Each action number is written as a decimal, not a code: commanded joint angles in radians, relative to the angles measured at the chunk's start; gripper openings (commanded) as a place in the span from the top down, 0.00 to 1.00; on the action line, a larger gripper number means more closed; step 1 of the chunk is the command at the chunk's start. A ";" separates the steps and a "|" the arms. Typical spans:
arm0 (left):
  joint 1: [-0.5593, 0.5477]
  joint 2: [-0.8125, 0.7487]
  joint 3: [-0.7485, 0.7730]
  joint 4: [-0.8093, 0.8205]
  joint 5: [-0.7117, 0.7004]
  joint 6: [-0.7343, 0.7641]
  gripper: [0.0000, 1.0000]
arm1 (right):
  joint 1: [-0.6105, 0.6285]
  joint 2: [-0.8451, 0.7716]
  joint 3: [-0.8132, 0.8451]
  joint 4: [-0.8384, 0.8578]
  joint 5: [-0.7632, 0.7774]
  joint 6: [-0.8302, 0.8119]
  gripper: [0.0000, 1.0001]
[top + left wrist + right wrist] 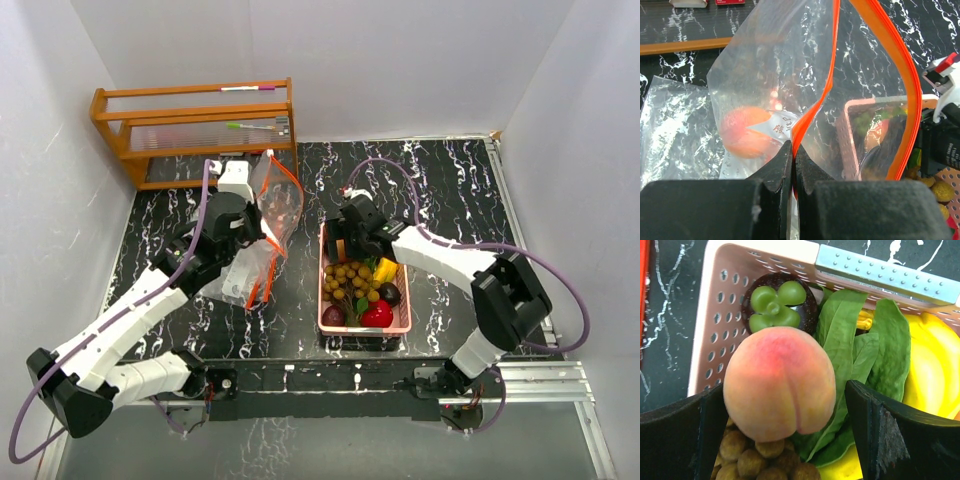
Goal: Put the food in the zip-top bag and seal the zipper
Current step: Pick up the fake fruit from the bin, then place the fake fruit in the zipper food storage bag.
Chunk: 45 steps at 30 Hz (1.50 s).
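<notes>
My left gripper [262,236] is shut on the orange zipper edge [812,112] of the clear zip-top bag [277,205], holding it upright with its mouth open. An orange round fruit [742,132] lies inside the bag. My right gripper [346,246] is over the far end of the pink basket [322,300], open, its jaws either side of a peach [780,382]. Under the peach are a dark purple fruit with a green cap [777,302], a tan longan bunch [760,465], green leaves [855,350] and yellow bananas [930,370]. A red fruit [377,315] lies at the basket's near end.
A wooden rack [200,125] stands at the back left with flat bags and pens on it. Another clear bag [238,280] lies flat on the black marbled table beside the left arm. White walls close in both sides.
</notes>
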 commanded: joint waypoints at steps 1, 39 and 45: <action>0.000 -0.016 -0.014 0.003 0.011 0.002 1.00 | 0.005 0.031 0.029 0.051 0.060 0.012 0.06; -0.001 0.168 -0.049 0.166 0.244 -0.015 1.00 | 0.048 -0.172 0.324 0.101 -0.286 0.009 0.60; -0.001 0.125 -0.052 0.157 0.271 -0.027 1.00 | 0.068 -0.078 0.338 0.119 -0.270 0.024 0.61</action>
